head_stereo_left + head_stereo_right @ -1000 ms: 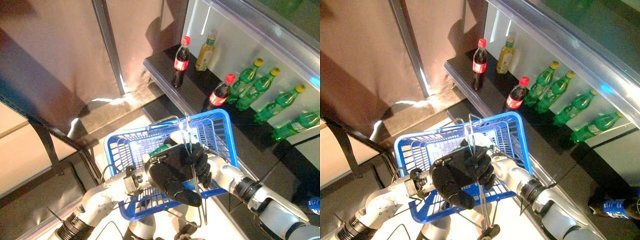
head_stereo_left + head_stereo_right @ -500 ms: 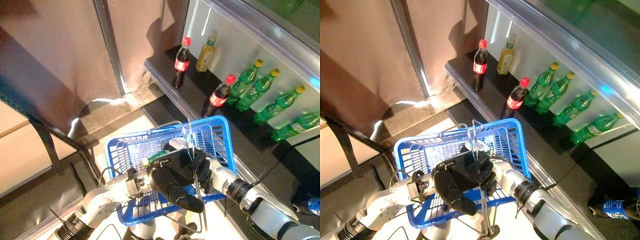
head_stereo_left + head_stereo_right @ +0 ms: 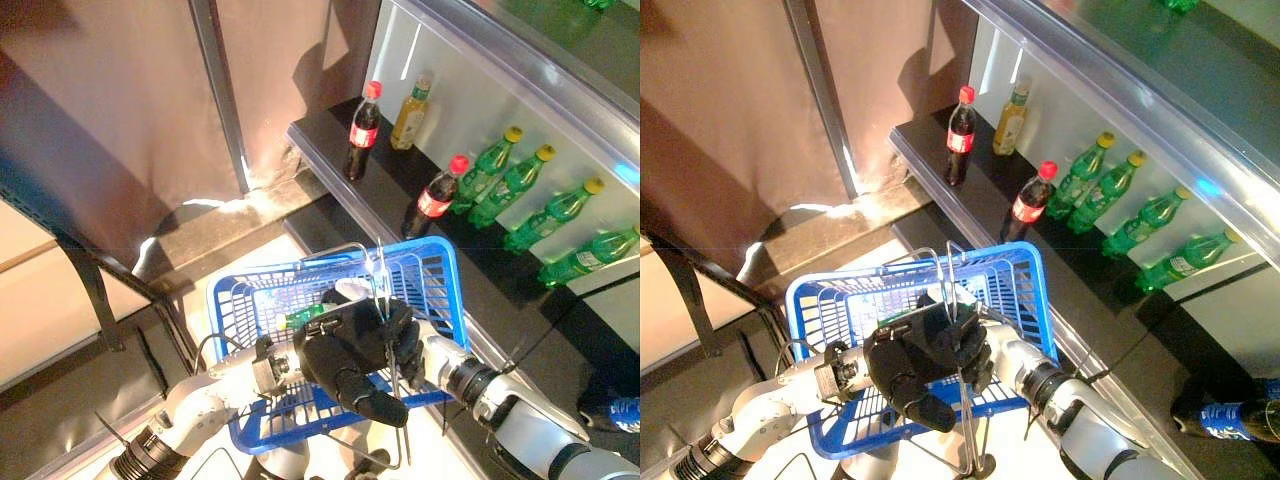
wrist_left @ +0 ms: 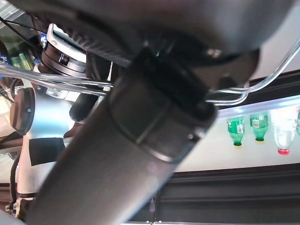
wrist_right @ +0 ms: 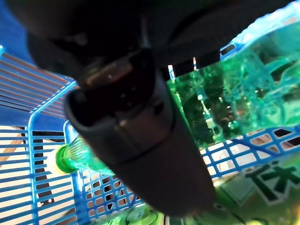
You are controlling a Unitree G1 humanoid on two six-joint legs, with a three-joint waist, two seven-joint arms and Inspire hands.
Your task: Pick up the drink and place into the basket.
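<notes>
Bottle (image 5: 225,98) of green drink sits released from the right hand (image 3: 385,330), inside the blue basket (image 3: 440,270)

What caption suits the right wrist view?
Right hand releasing a green plastic drink bottle into the blue plastic basket.

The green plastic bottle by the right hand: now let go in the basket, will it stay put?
The green plastic bottle looks round-bodied and lies sideways, so it would probably roll. The blue plastic basket has slatted walls that should stop it. The right hand has opened to release it; smooth plastic may slip.
</notes>
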